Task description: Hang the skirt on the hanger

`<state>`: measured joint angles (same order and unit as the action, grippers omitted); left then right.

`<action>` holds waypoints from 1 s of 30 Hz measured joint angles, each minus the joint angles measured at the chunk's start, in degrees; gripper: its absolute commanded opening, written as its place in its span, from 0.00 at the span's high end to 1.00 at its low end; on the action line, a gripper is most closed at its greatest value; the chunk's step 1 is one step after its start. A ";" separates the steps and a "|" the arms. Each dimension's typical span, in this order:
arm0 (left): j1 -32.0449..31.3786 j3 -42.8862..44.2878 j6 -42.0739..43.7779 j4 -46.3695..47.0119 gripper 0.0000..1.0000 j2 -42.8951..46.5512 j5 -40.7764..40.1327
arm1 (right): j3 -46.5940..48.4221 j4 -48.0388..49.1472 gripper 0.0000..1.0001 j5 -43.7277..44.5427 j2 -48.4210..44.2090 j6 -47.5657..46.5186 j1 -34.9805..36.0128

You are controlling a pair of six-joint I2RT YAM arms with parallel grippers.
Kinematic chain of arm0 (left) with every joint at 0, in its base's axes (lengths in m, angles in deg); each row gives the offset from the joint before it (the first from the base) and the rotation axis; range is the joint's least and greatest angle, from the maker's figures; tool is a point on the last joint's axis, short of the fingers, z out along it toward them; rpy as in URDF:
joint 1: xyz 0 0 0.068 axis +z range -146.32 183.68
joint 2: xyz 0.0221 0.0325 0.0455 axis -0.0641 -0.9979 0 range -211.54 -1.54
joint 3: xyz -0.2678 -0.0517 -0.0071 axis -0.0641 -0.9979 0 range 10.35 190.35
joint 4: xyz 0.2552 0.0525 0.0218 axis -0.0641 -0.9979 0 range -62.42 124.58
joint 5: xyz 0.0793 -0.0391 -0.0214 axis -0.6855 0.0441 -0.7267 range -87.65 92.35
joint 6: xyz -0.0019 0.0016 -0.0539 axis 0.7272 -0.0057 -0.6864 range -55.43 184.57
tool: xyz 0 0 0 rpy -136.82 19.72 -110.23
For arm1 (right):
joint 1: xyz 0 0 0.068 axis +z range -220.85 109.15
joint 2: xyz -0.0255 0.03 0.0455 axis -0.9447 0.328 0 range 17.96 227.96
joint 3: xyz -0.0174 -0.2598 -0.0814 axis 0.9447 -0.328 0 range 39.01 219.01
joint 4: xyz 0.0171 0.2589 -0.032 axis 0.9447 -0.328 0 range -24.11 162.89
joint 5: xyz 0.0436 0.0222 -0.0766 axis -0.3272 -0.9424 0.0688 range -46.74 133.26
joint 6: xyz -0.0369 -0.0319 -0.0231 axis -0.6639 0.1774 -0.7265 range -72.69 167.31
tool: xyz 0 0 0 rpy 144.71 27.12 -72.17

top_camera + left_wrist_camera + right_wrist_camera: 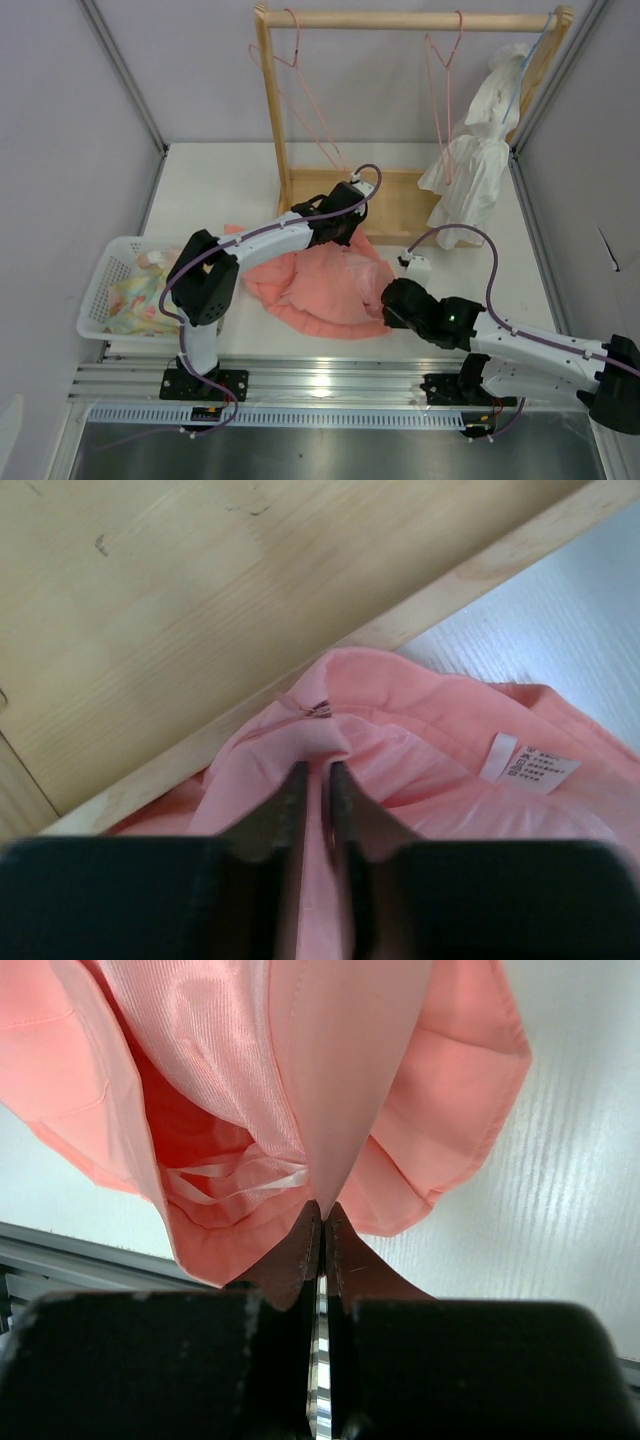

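Skirt (330, 285), heaped mid-frame on table (220, 180): lifting step apparently in hand, left gripper (318, 770) and right gripper (322, 1210) each pinching its fabric; next move likely needs raising it, held taut, toward hanger (297, 45), upper centre.

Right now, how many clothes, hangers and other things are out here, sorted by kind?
Hangers: 3 (pink hanger, second pink hanger, pale blue hanger)
Clothes: 3 (salmon skirt, white garment, patterned cloth)
Baskets: 1 (white basket)
Racks: 1 (wooden rack)
Total: 8
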<state>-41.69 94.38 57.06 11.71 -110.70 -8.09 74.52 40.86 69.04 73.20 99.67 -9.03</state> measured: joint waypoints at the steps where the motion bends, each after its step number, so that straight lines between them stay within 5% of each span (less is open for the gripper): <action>1: 0.00 0.22 0.04 -0.37 1.00 -0.09 -0.31 | 0.09 -0.35 1.00 0.11 -0.31 -0.13 -0.42; 9: -0.02 0.50 0.52 -3.21 1.00 2.78 -3.26 | 7.74 -4.22 1.00 -1.09 -3.85 -6.01 -13.64; 18: 2.45 -2.12 -1.99 -0.24 1.00 22.71 -3.06 | 24.37 -2.36 1.00 -7.63 1.81 -15.69 -37.29; 25: 6.97 -5.75 -3.69 2.69 1.00 28.94 -2.56 | 29.42 -0.87 1.00 -10.91 6.75 -18.58 -39.89; 30: 7.74 -15.02 -6.16 4.39 1.00 32.28 -1.29 | 24.15 0.39 1.00 -13.05 2.80 -18.12 -39.39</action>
<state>-33.95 79.36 50.90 16.10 -78.42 -9.38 98.67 41.25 55.99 76.00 81.55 -48.42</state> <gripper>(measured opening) 0.006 0.014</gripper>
